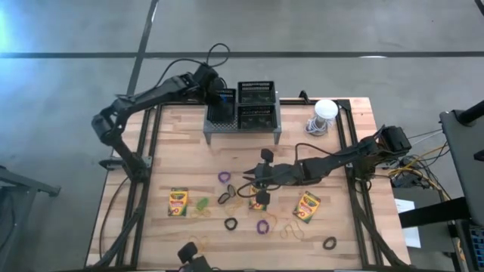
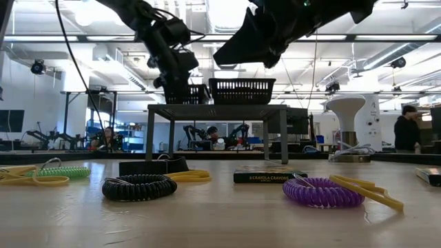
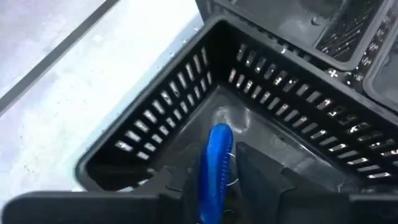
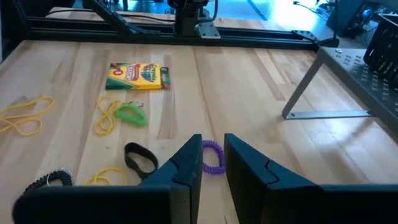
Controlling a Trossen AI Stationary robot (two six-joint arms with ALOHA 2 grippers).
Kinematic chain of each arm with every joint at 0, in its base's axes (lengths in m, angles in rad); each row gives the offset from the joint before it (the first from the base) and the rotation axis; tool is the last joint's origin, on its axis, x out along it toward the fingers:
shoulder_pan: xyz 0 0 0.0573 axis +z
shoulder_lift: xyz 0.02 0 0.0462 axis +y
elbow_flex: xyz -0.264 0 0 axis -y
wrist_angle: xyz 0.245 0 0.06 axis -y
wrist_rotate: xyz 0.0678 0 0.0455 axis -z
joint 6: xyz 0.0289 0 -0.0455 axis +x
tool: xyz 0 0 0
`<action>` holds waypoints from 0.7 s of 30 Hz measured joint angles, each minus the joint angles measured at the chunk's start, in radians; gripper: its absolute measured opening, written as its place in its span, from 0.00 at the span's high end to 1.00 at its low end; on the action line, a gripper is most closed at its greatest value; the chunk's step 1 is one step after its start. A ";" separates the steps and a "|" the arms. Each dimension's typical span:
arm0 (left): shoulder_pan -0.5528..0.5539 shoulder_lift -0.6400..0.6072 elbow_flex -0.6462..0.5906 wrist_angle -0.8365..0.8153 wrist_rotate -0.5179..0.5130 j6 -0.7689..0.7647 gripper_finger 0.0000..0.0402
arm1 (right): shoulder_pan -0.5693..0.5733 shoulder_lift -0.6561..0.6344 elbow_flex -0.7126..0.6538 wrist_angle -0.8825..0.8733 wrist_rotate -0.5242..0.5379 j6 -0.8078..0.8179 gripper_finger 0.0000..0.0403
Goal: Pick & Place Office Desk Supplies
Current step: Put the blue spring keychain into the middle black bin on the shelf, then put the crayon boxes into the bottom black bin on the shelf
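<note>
A: Floor?
B: Grey concrete floor (image 1: 68,30) seen from above, crossed by one dark seam line running side to side and another running on a slant. A bright glare patch sits at its far left edge.

A: Work surface?
B: Light butcher-block wooden table (image 1: 181,147), bordered by a black rail frame (image 1: 355,189).

A: Room behind, low view?
B: Open lab hall. White ceiling (image 2: 62,27) with long fluorescent strip lights (image 2: 55,38) and exposed ducting. Benches in the distance; a seated person (image 2: 108,138) at left, another person (image 2: 406,129) standing at far right.
</note>
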 joint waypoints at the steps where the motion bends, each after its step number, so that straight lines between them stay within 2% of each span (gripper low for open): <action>1: 0.000 -0.003 0.000 -0.001 0.000 0.000 0.70 | 0.000 0.000 0.000 0.000 0.000 0.000 0.85; 7: -0.001 -0.040 0.000 0.016 0.000 0.000 0.65 | 0.001 0.000 0.000 0.008 0.000 0.003 0.85; 15: -0.011 -0.156 0.000 0.035 -0.001 0.001 0.64 | 0.000 0.000 0.000 0.025 -0.001 0.003 0.86; 21: -0.092 -0.272 -0.018 0.020 0.049 0.049 0.66 | 0.001 0.000 0.001 0.024 -0.002 0.026 0.85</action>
